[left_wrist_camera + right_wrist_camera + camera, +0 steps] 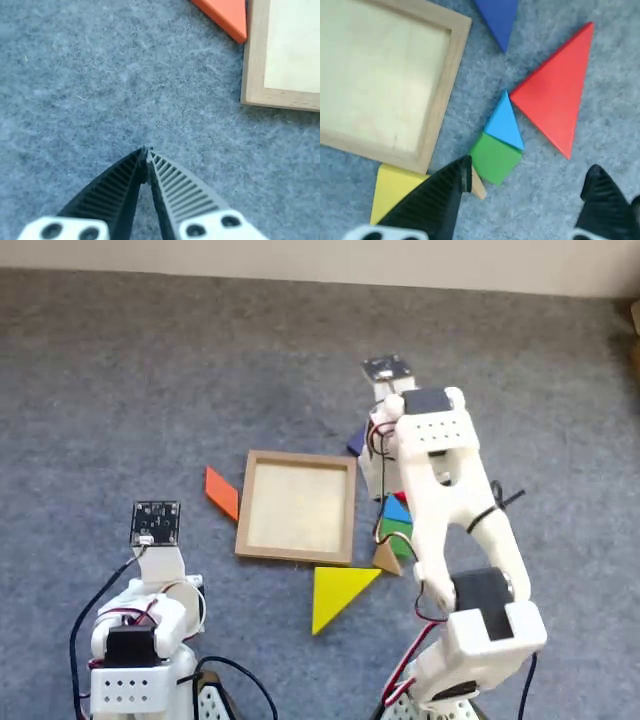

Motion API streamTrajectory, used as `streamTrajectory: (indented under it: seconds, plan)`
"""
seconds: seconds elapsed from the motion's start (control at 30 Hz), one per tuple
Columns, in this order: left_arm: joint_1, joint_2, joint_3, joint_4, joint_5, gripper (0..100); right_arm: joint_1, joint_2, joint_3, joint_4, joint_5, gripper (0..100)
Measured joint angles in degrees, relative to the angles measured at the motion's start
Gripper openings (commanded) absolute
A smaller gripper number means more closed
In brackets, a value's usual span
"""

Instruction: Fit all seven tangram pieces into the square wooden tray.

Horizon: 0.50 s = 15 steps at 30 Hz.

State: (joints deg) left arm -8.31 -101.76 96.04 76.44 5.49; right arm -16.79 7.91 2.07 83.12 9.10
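Grey felt surface (120,390): spans most of the high view.

My right arm (450,500): stretched up the right half of the high view, above the cluster of pieces to the right of the tray. My left arm (140,640): folded in the lower left corner.

Square wooden tray (243,510): flat at centre frame, pale floor showing. All seven pieces lie outside it on the felt.

Yellow triangle (340,592): below the tray's lower right corner, against the rim.

Red triangle (555,100): right of the tray, largely under my right arm in the high view.

Orange piece (222,492): just beside the tray's left rim, slanted.

Dark blue triangle (497,15): off the tray's upper right corner.

Green square (495,157): right of the tray's lower right corner, touching the light blue triangle (504,122), whose tip meets a corner of the red one.

Tan triangle (388,558): smallest, between the green square and the yellow triangle.

Right gripper (530,170): fingers spread wide, holding nothing, over the felt beside the green square.

Left gripper (146,152): fingertips pressed together, holding nothing, over bare felt near the tray's corner.
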Motion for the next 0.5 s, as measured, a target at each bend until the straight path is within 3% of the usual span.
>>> streamTrajectory:
  seconds: [0.5]
  plan:
    - [0.0,0.0,0.0,0.0,0.0,1,4.5,11.9,-0.1,-11.5,0.4,34.0]
